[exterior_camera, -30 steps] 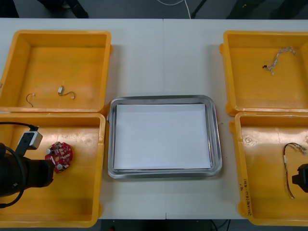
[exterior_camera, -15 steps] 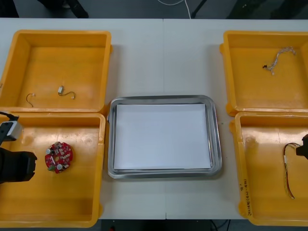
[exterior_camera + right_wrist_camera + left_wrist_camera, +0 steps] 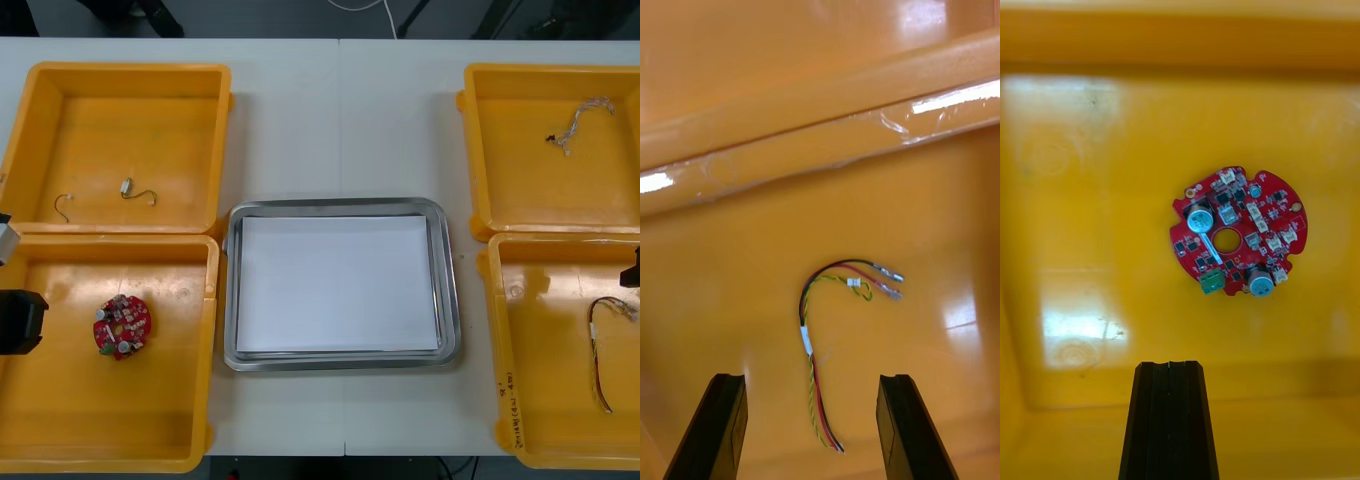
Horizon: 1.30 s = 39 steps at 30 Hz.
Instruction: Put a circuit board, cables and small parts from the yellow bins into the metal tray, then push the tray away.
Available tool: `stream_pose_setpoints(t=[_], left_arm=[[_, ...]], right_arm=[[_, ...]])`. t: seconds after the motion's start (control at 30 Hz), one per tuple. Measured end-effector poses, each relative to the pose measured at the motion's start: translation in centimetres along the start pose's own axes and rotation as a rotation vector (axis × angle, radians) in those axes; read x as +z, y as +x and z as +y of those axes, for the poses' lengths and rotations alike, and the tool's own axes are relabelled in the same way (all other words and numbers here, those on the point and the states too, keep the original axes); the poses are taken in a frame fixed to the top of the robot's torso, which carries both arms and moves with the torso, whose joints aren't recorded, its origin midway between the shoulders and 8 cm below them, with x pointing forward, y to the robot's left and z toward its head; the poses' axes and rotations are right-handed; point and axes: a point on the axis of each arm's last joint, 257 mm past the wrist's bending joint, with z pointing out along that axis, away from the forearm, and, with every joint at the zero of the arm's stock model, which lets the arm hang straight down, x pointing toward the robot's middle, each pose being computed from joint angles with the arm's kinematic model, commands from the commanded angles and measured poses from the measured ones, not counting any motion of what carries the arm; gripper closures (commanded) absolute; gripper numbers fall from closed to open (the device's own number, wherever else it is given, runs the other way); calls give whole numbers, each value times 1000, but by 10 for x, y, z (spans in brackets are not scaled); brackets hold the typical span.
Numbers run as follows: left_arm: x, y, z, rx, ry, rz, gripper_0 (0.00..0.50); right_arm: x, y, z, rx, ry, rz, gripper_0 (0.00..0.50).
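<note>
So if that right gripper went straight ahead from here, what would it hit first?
Most likely the red and yellow cable, lying on the yellow bin floor just ahead of the open right gripper; depth is hard to judge.

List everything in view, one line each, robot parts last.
table: one, light, under everything
bins: four, yellow, two at each side of the table
tray: one, metal, white inside, between the bins
board: one, red, round, near left bin
small metal parts: two, with thin wires, far left bin
twisted cable: one, pale, far right bin
red and yellow cable: one, near right bin
left gripper: black, shut, short of the board
right gripper: black, open, over the red and yellow cable
</note>
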Motion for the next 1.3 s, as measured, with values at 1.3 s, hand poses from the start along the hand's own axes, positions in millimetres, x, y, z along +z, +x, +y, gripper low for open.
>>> stream_pose_setpoints(t=[1.3], left_arm=[[-42, -12, 8, 663, 14, 36, 500]], right_arm=[[72, 30, -3, -86, -28, 16, 0]])
